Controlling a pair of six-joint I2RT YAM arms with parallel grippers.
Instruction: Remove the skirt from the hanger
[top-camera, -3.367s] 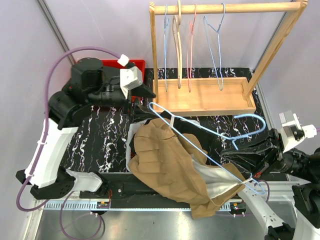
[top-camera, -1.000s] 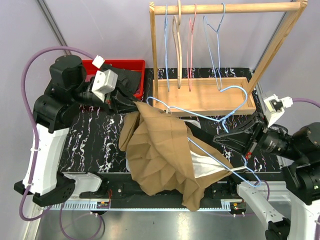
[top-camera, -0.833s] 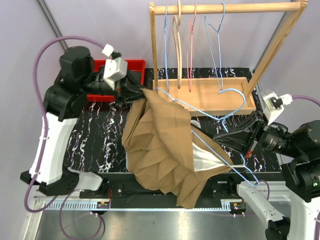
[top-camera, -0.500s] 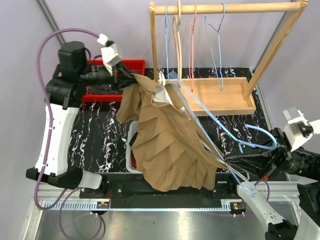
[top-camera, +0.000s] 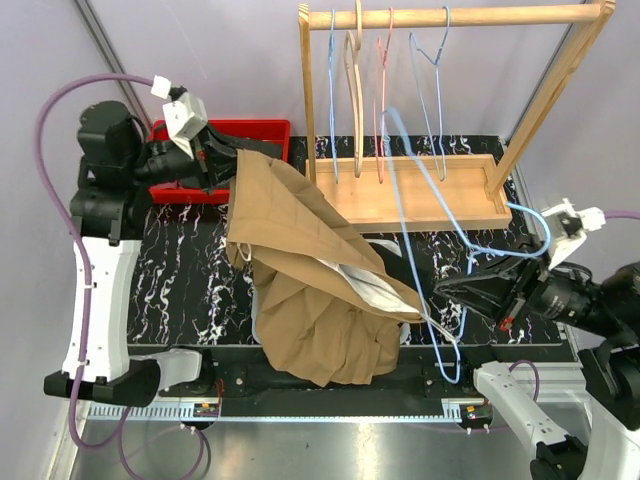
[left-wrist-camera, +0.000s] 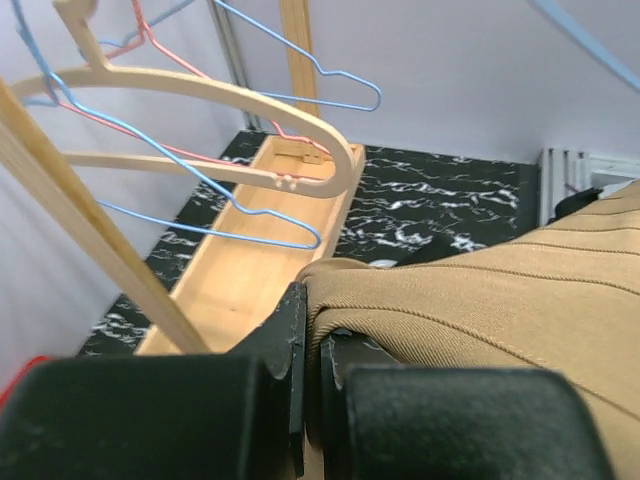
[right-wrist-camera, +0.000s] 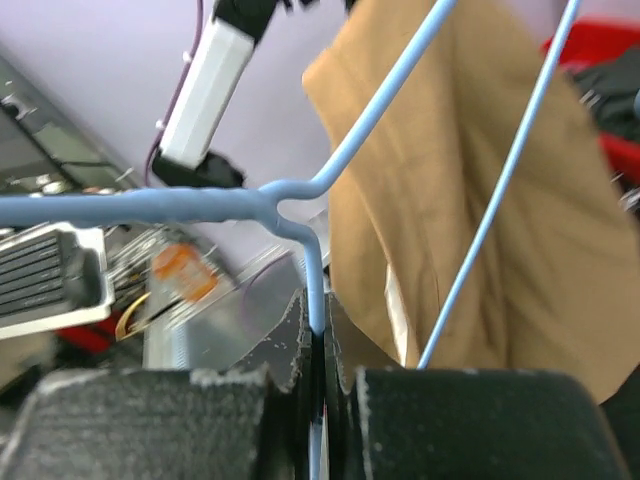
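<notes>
The tan skirt (top-camera: 310, 290) hangs from my left gripper (top-camera: 222, 160), which is shut on a fold of its top edge at the upper left. In the left wrist view the jaws (left-wrist-camera: 315, 335) pinch that tan fold (left-wrist-camera: 500, 320). The light blue hanger (top-camera: 398, 180) stands nearly upright to the right of the skirt, and my right gripper (top-camera: 462, 290) is shut on its wire below the hook. The right wrist view shows the wire (right-wrist-camera: 150, 205) clamped between the fingers (right-wrist-camera: 317, 345), with the skirt (right-wrist-camera: 470, 190) beyond. The skirt's lower right corner still reaches the hanger's lower end; whether it is clipped there is unclear.
A wooden rack (top-camera: 450, 15) with several hangers stands over a wooden tray (top-camera: 420, 190) at the back. A red bin (top-camera: 262, 128) with dark cloth sits behind the left gripper. A white basket (top-camera: 260, 300) lies partly under the skirt.
The left gripper has pulled the skirt's top leftwards, off the hanger's upper end. The hanger has swung nearly upright in the right gripper.
</notes>
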